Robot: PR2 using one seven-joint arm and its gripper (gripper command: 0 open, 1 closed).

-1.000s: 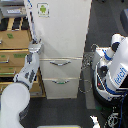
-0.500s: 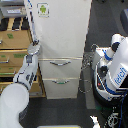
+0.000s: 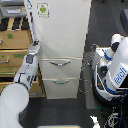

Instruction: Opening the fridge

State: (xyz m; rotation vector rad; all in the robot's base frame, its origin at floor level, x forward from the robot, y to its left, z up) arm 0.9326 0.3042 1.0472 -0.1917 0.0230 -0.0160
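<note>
Though its door is closed, fridge (image 3: 62,35): heavy, rigid; grasp left edge, beside gripper (image 3: 34,48); jaws' state indiscernible.

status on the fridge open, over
Gripper at upper door's left edge, jaw state unclear. Fridge door looks shut or barely cracked. Wooden cabinet close beside the arm.

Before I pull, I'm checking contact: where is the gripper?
In the exterior view, the gripper sits at the tall white fridge's left edge, beside the tan wooden cabinet.
</note>
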